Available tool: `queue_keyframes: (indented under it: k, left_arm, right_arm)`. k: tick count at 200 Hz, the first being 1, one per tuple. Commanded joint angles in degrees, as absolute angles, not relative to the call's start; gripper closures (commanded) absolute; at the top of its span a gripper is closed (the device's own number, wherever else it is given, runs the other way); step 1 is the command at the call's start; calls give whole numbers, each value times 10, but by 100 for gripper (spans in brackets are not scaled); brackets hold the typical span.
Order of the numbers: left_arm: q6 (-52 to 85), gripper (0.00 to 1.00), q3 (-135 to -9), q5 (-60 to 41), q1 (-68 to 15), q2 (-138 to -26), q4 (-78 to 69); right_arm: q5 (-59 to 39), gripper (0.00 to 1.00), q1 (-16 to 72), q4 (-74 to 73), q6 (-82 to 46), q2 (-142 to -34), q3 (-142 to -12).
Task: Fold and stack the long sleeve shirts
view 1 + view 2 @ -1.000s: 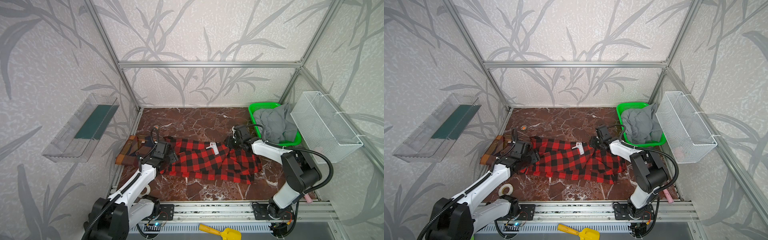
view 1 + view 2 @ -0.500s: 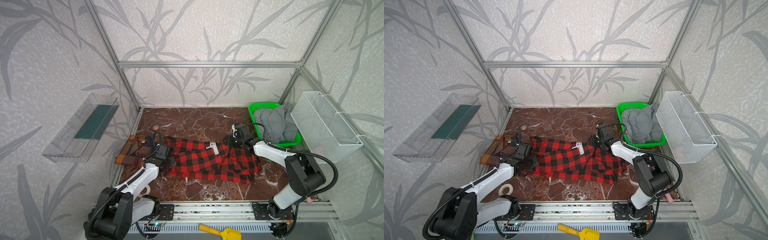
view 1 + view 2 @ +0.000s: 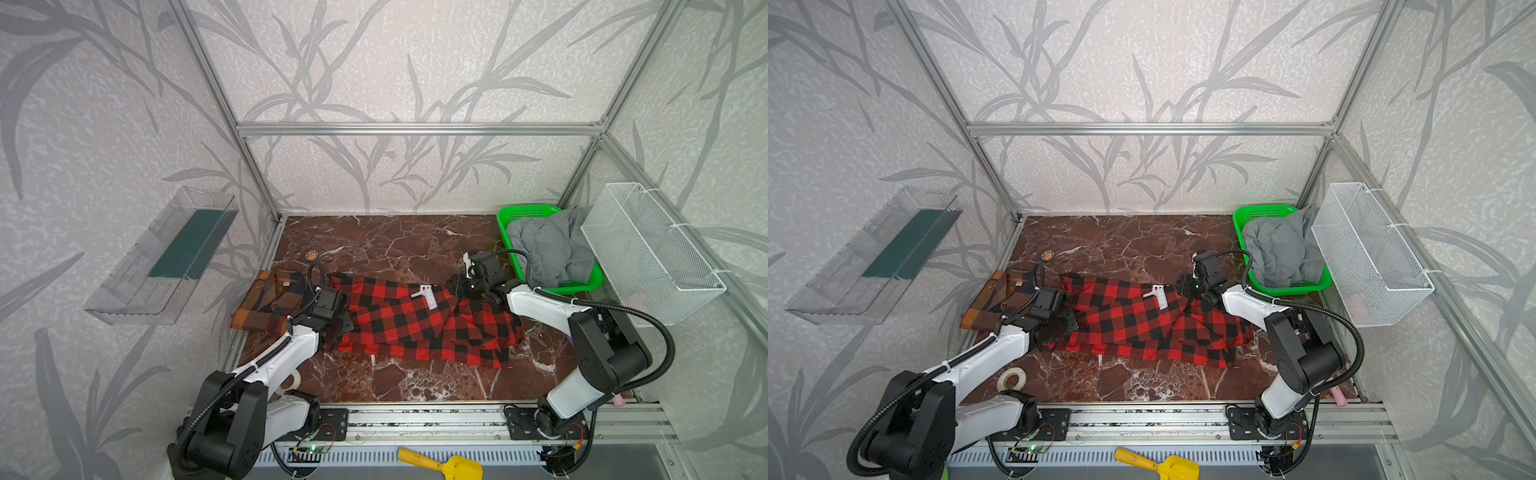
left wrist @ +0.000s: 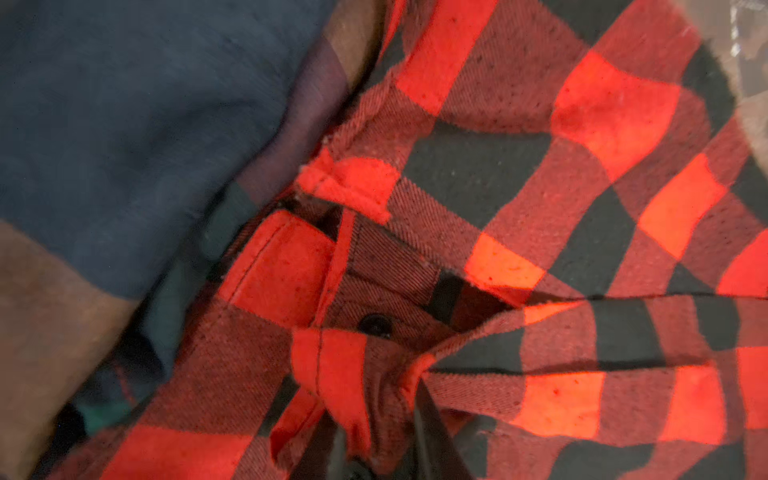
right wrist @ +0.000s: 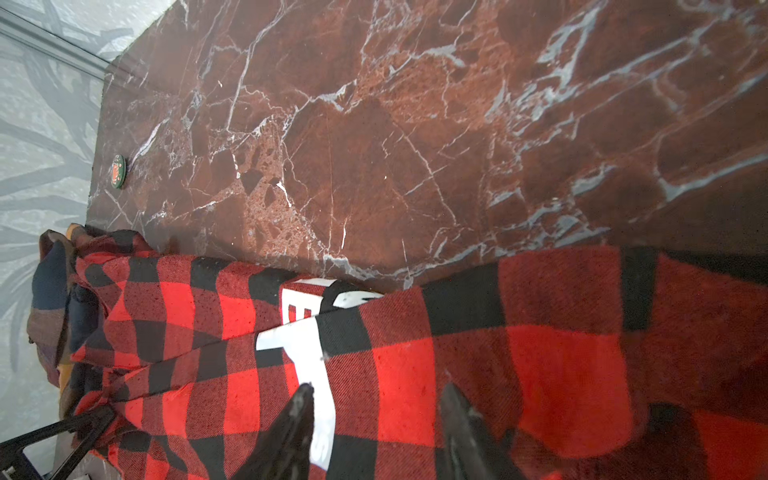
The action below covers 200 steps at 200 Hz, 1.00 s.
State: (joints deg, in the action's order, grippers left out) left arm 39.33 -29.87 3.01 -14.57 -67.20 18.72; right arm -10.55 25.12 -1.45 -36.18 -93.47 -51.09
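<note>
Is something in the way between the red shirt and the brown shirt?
Nothing visible. The red shirt touches the brown shirt. Only the left gripper is at that edge, its jaws pinching red cloth.

There are two shirts: a red-black check shirt [image 3: 407, 324] and a brown plaid shirt [image 3: 266, 299]; one green basket [image 3: 523, 210], one grey cloth [image 3: 548, 249], one wire basket [image 3: 648, 253], one tape roll [image 3: 1012, 379], one scoop [image 3: 451, 464].

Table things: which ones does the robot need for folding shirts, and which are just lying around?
For the job: red check shirt, brown plaid shirt.
Just lying about: green basket, wire basket, tape roll, yellow scoop, little badge.
</note>
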Motion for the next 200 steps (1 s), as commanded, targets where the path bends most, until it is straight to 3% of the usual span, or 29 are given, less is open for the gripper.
queue_keyframes:
  k: [1,91,200]
  left_arm:
    - [383,82,-318,47,-147,-653,216]
    - [317,99,-427,71,-149,-645,267]
    - [263,100,-525,63,-152,-792,188]
  right_arm:
    - [-102,50,251,-27,-362,-914,-501]
    - [-82,50,251,-31,-383,-911,-485]
    - [-62,58,249,-14,-374,-901,-475]
